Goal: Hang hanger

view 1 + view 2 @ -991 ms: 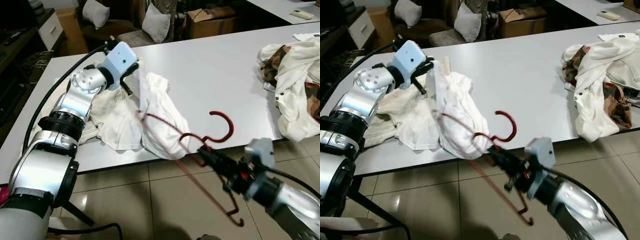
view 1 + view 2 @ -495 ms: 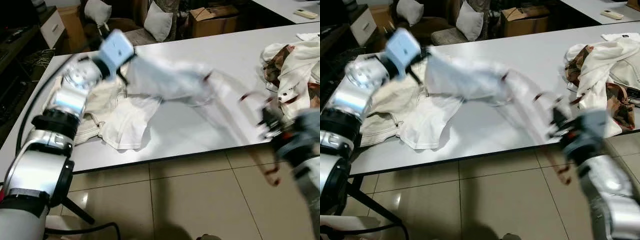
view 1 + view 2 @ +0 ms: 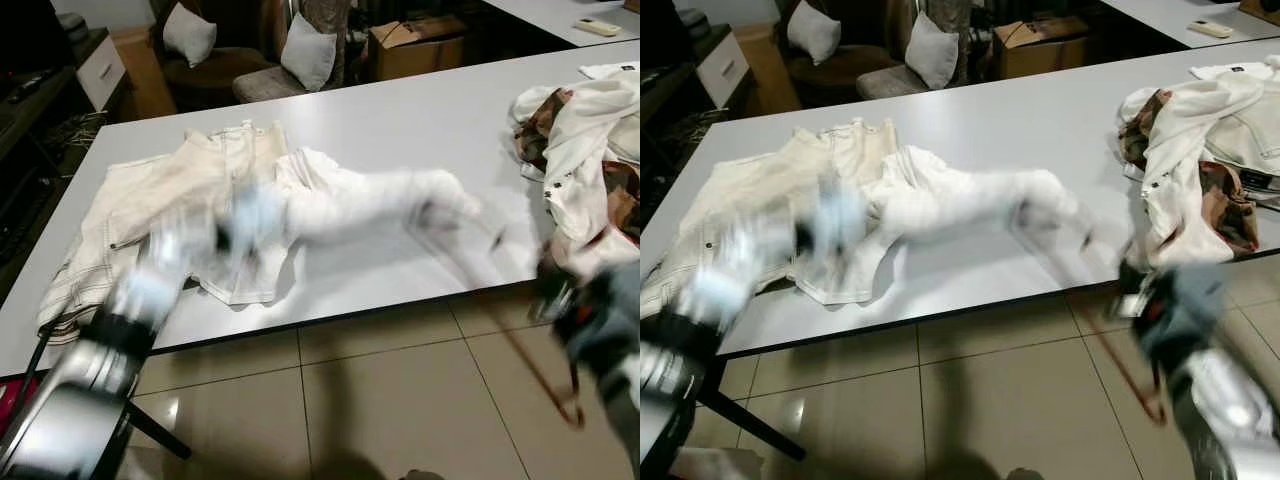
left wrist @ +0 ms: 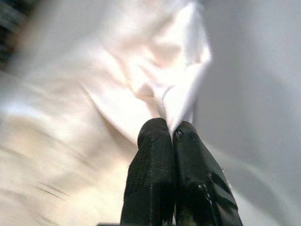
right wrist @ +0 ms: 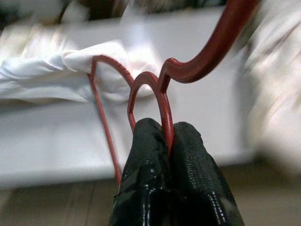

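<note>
Red hanger [image 5: 160, 89] pinched in right gripper [image 5: 168, 136] off tabletop [image 3: 400, 110] edge, one end in front of white shirt [image 4: 160, 70]. Left gripper [image 4: 170, 134] clenched on shirt. Shirt not on hanger.

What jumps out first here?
The white garment stretched across the grey table between both arms: left gripper pinching one end, right gripper clamping the red hanger at the near edge. A heap of clothes lies at the table's right end.
</note>
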Motion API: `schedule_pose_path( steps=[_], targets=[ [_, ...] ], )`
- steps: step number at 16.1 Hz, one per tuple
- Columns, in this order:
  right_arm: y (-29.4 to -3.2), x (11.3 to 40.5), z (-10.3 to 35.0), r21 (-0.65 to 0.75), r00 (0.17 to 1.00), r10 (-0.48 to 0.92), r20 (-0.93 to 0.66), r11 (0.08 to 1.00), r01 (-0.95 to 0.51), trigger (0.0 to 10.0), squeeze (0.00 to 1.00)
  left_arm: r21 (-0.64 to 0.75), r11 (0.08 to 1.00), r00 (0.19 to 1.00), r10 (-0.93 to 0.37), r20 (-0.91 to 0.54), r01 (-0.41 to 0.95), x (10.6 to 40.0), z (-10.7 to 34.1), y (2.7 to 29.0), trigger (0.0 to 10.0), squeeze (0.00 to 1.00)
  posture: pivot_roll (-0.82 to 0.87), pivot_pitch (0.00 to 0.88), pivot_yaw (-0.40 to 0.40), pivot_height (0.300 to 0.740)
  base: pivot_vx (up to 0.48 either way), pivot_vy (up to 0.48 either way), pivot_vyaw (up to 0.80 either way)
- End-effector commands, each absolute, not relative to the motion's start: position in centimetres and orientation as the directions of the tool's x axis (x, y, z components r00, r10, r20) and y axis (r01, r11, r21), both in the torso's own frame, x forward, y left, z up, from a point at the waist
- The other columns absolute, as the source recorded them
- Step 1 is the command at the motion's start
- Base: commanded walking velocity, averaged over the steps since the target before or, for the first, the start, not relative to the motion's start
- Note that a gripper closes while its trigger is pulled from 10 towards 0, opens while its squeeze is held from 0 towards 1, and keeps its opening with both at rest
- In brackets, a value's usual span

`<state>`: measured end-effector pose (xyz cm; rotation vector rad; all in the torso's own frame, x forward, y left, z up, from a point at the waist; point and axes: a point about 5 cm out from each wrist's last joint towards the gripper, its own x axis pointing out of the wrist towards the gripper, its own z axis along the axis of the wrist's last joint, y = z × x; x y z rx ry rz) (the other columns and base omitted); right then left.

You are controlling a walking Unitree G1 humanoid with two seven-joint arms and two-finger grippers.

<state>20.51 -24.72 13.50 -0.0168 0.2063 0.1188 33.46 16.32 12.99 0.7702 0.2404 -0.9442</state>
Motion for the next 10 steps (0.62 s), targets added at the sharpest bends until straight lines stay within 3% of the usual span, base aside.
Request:
schedule_pose_path(
  steps=[1,3,5,8,10],
  targets=[
    [-24.1,20.1,14.1,-0.020,0.954,0.210,-0.213,0.975,-0.219,10.0,0.00,0.476,0.261,0.515,-0.659,-0.549,0.840,32.8,14.0,16.6,0.0,0.00,-0.26,0.000,0.144,0.740,0.000,0.000,0.00],
    [-24.3,19.2,14.4,-0.032,0.926,0.289,-0.243,0.952,-0.305,10.0,0.00,0.432,0.222,0.454,-0.689,-0.565,0.874,32.0,14.0,16.5,0.0,0.00,-0.25,0.000,0.139,0.740,0.000,0.000,0.00],
    [-24.9,18.1,15.0,-0.058,0.881,0.370,-0.294,0.913,-0.403,10.0,0.00,0.442,0.208,0.452,-0.690,-0.566,0.872,31.9,13.9,16.2,0.0,0.00,-0.26,0.000,0.139,0.740,0.000,0.000,0.00],
    [-24.7,16.7,16.2,-0.052,0.817,0.469,-0.335,0.857,-0.513,10.0,0.00,0.474,0.232,0.495,-0.660,-0.565,0.850,32.0,13.2,15.7,0.0,0.00,-0.27,0.000,0.144,0.740,0.000,0.000,0.00],
    [-24.3,15.6,17.2,-0.009,0.773,0.546,-0.322,0.815,-0.579,10.0,0.00,0.532,0.309,0.592,-0.616,-0.519,0.788,33.1,13.6,15.7,0.0,0.00,-0.28,0.000,0.149,0.740,0.000,0.000,0.00]
  ],
)
